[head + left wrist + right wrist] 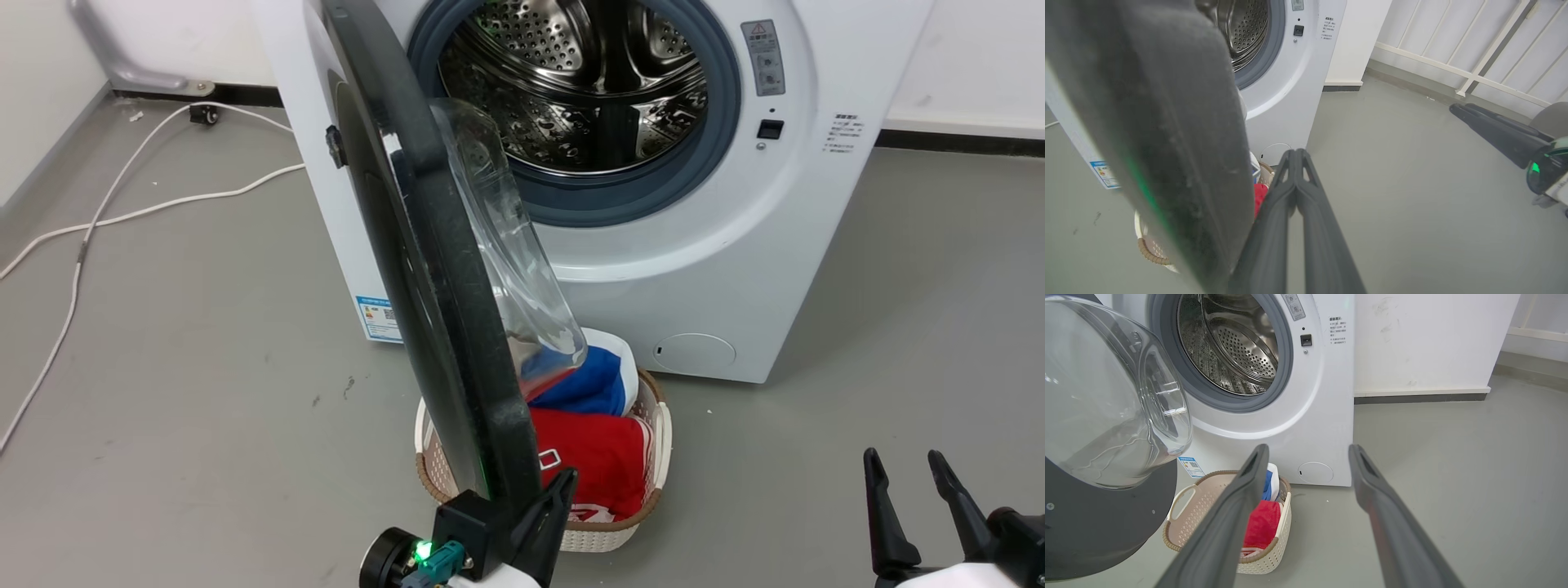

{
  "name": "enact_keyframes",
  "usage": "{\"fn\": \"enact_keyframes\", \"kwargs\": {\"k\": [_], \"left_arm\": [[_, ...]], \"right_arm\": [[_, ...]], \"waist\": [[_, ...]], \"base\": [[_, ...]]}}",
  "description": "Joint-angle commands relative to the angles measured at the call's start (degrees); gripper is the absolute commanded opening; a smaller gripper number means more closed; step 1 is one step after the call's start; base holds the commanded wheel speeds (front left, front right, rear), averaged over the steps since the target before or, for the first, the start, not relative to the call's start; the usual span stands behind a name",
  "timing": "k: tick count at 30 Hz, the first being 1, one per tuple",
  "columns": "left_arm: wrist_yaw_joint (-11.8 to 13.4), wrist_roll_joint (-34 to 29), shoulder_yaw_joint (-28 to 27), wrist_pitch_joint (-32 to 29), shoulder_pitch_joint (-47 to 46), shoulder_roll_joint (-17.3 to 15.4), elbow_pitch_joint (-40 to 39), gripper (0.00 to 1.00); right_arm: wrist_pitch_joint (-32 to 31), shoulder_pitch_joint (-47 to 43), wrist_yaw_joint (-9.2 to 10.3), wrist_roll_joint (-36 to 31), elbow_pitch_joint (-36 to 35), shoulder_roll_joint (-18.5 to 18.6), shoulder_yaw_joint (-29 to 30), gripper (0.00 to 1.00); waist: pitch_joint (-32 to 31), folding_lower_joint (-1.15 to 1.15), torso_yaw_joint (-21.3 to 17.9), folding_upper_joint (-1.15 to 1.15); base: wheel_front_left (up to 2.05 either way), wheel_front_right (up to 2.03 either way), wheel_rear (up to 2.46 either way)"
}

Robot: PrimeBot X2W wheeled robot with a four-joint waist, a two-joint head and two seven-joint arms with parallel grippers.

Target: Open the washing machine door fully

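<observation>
One door (pixel 457 327) stands swung out from the one white washer (pixel 735 245), edge-on in the head view. It is hinged on the left, and its glass bowl (pixel 1106 396) faces the open drum (pixel 571 73). The left tool (pixel 1295 153) has its two fingers pressed together, just beside the door's lower rim on the bowl side. The right tool (pixel 903 457) hangs well apart from the door, its two fingers spread and holding nothing. One basket (pixel 661 441) with red, blue and white cloth sits on the floor under the door.
</observation>
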State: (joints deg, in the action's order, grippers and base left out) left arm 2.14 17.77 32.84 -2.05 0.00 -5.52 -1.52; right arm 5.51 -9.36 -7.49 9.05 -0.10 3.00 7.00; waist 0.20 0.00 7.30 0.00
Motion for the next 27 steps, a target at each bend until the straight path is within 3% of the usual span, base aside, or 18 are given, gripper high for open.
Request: {"fn": "enact_keyframes", "kwargs": {"k": [1,27], "left_arm": [[0.8,-0.2,-0.4,0.9,-0.5,0.2,0.2,0.0],[4.1,0.4,-2.9,4.0,-0.8,-0.9,-1.3,0.0]], "right_arm": [[0.4,0.5,0.0,0.7,0.4,-0.2,0.1,1.0],[-0.7,2.0,0.0,0.6,0.7,-0.1,2.5,1.0]], "waist": [[0.1,0.0,0.8,0.0],[2.3,0.0,18.6,0.0]], "base": [[0.0,0.0,0.0],[0.0,0.0,0.0]]}}
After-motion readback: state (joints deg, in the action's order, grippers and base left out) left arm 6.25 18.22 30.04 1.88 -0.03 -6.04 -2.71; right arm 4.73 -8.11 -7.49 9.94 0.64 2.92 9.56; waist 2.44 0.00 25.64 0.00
